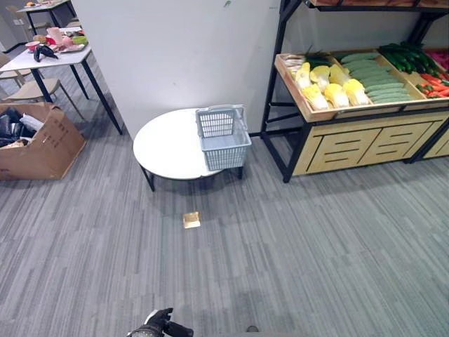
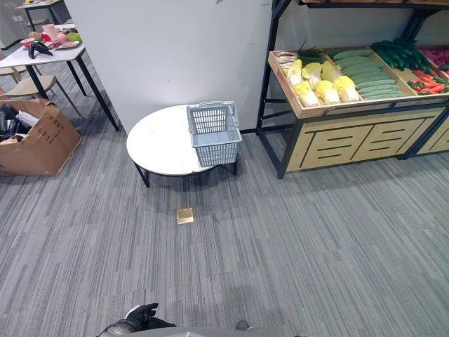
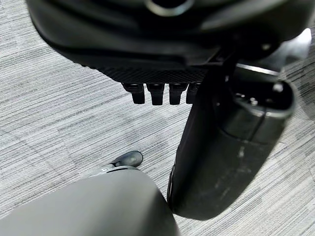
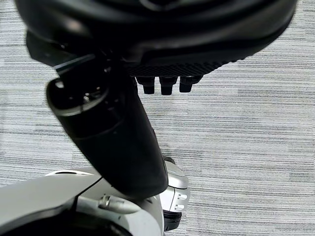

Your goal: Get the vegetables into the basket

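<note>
A grey plastic basket (image 1: 223,137) stands empty on the right part of a low round white table (image 1: 165,149), its handle folded back. To its right, a wooden produce shelf (image 1: 351,140) holds yellow-white cabbages (image 1: 330,86), pale green cucumbers (image 1: 375,78), dark green cucumbers (image 1: 405,56) and red vegetables (image 1: 435,84). My left hand (image 1: 158,326) hangs low at the near edge, far from the basket and the shelf. In the left wrist view this left hand (image 3: 162,49) is open and empty over the carpet. My right hand (image 4: 147,34) is open with nothing in it.
A cardboard box (image 1: 38,144) with dark items sits on the floor at far left. Behind it are a white table (image 1: 59,57) with toys and a chair (image 1: 28,89). A small tan square (image 1: 191,220) lies on the grey carpet before the round table. A white wall (image 1: 182,49) stands behind.
</note>
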Available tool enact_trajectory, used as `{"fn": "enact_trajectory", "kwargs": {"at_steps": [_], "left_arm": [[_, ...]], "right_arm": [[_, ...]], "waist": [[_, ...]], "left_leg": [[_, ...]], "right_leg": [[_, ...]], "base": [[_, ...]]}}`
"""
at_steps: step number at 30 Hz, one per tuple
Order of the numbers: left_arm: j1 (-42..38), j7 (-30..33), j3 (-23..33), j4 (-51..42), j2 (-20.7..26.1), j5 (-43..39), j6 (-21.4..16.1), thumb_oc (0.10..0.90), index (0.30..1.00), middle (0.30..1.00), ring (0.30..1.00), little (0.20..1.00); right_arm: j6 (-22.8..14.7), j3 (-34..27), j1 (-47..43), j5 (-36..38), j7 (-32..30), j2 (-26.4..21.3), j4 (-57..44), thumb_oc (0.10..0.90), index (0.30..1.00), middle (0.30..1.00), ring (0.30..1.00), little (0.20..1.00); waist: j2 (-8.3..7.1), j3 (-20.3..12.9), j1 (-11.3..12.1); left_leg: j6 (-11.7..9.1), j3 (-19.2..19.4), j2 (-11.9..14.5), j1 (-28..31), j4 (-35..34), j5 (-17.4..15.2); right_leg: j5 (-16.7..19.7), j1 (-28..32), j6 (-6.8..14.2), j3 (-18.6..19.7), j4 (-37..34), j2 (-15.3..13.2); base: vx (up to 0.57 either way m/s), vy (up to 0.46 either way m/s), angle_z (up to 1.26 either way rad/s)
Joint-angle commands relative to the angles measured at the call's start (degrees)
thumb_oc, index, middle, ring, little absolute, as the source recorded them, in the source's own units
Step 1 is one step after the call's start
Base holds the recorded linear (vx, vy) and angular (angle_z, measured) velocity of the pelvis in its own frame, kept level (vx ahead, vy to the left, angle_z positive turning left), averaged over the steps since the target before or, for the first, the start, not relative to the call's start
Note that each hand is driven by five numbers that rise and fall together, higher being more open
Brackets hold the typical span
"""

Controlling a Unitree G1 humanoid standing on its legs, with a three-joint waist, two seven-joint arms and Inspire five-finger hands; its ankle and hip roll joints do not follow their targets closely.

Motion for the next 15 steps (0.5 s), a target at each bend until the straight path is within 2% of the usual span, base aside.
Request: {"fn": "enact_trajectory", "kwargs": {"at_steps": [1,15], "left_arm": [[-0.1,-0.3,-0.9,3.9,-0.6,0.7,0.9,0.900,1.000,1.000,1.000,1.000],[-0.3,-0.6,-1.0,4.0,-0.7,0.9,1.0,0.900,1.000,1.000,1.000,1.000]], "right_arm": [[-0.1,1.5,-2.5,-0.2,0.7,0.3,2.1,0.900,1.000,1.000,1.000,1.000],[0.0,1.5,-2.5,-0.3,1.0,0.2,2.1,0.900,1.000,1.000,1.000,1.000]], "waist": [[-0.68,1.5,-0.1],[-0.59,1.1,0.0]], "left_leg": [[-4.0,0.9,0.9,-0.8,0.0,-0.6],[-3.9,1.3,0.7,-1.1,0.0,-0.6]], "right_leg": [[-4.1,3.2,7.4,-0.2,0.0,-4.0],[-4.0,2.8,7.7,-0.8,0.0,-4.2]], "base": [[0.00,0.000,0.00],[0.00,0.000,0.00]]}}
